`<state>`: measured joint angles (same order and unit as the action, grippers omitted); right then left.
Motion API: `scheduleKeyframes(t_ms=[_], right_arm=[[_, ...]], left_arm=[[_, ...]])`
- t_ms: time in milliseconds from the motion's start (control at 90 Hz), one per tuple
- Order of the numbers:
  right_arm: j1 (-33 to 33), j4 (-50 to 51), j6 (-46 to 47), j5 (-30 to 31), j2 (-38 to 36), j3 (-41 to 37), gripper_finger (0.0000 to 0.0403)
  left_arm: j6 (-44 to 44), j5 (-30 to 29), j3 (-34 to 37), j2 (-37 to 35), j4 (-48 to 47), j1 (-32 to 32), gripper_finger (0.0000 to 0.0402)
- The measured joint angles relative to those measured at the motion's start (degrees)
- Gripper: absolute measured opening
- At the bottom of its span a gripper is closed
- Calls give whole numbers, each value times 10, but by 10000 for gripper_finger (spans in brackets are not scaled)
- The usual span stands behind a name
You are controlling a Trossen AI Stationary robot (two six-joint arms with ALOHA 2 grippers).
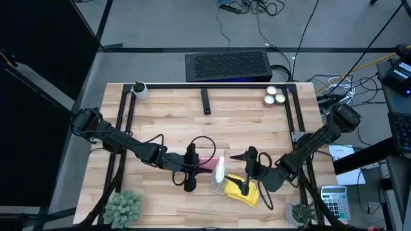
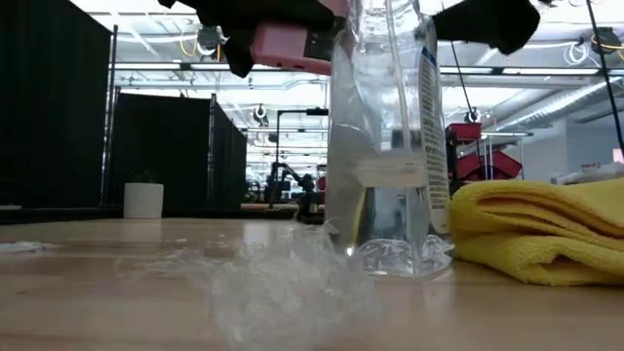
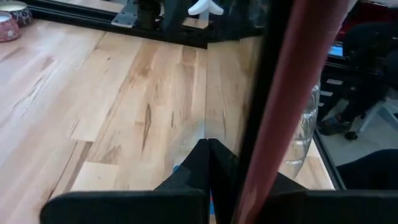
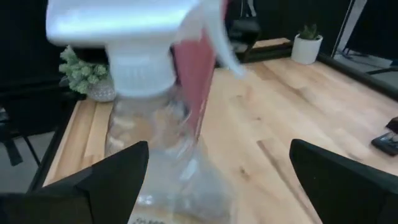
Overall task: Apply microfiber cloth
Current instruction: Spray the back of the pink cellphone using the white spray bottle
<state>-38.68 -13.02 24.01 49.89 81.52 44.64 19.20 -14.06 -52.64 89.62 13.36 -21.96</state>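
The microfiber cloth (image 1: 244,190), bright yellow and folded, lies on the wooden tabletop (image 1: 244,122) near its front edge, at about five o'clock from the centre. The right gripper (image 1: 246,187) is over it, jaws spread wide in the wrist view and holding nothing. Just beside the cloth, at its nine o'clock, stands the clear spray bottle (image 2: 388,146); liquid fills roughly its lower part, and the white trigger head (image 4: 134,37) is on. Past the bottle, again toward nine o'clock, the left gripper (image 1: 191,168) holds a pink, flat object (image 2: 288,44) above the tabletop, jaws closed on it (what the object is I cannot tell for sure).

The likely risk: the bottle is so close to the cloth that the right arm, in closing on the fabric and lifting it, could knock the bottle over. A pinch on only the top fold could also let the cloth unfold and drag against the bottle. Three small round candles (image 1: 275,95) sit at one o'clock, close together.
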Motion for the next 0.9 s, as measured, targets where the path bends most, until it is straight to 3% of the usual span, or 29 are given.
scheduleKeyframes(t_ms=[278, 667, 900], right_arm=[[-3, 24, 27, -25, 9, 0, 373], [10, 29, -4, 8, 10, 0, 373], [-26, 29, -34, 1, -59, 0, 373]], left_arm=[[10, 5, 0, 0, -1, -10, 9], [15, 5, 0, 1, -3, -12, 9], [15, 4, 0, -9, -9, -16, 9]])
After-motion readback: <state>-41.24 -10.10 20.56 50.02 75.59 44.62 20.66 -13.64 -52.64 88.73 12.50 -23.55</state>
